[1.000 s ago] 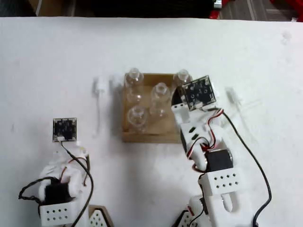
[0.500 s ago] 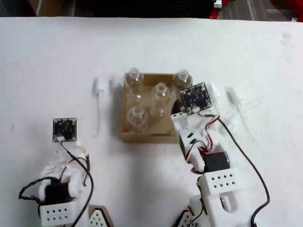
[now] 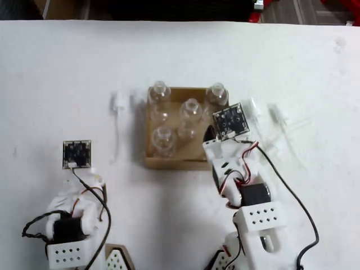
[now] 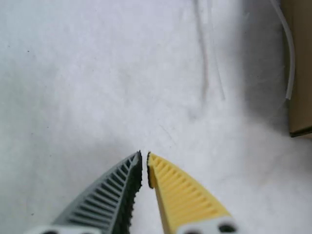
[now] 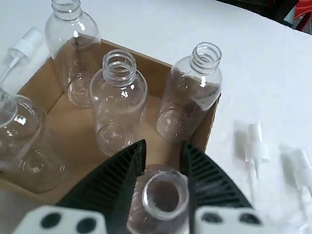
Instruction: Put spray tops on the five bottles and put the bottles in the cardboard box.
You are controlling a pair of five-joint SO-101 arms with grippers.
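The cardboard box [image 3: 151, 160] sits mid-table with several clear, capless bottles standing in it, among them one at a far corner [image 3: 160, 91] and one in the middle [image 3: 190, 108]. In the right wrist view, four of them [image 5: 119, 97] [image 5: 194, 90] [image 5: 73, 44] stand upright beyond my right gripper [image 5: 162, 151]. That gripper is shut on the neck of another open bottle [image 5: 163, 197] at the box's near right side. My left gripper [image 4: 145, 161] is shut on nothing, low over bare table left of the box [image 4: 300, 73].
Loose white spray tops lie on the table: two left of the box [image 3: 119, 102] [image 3: 136, 98] and three to its right [image 5: 256, 146] [image 5: 300, 168]. A thin dip tube [image 4: 290, 53] lies along the box's left side. White table stretches all around.
My right arm has drawn back toward its base and slightly left, carrying the held bottle along the box's right side. The left arm has not moved.
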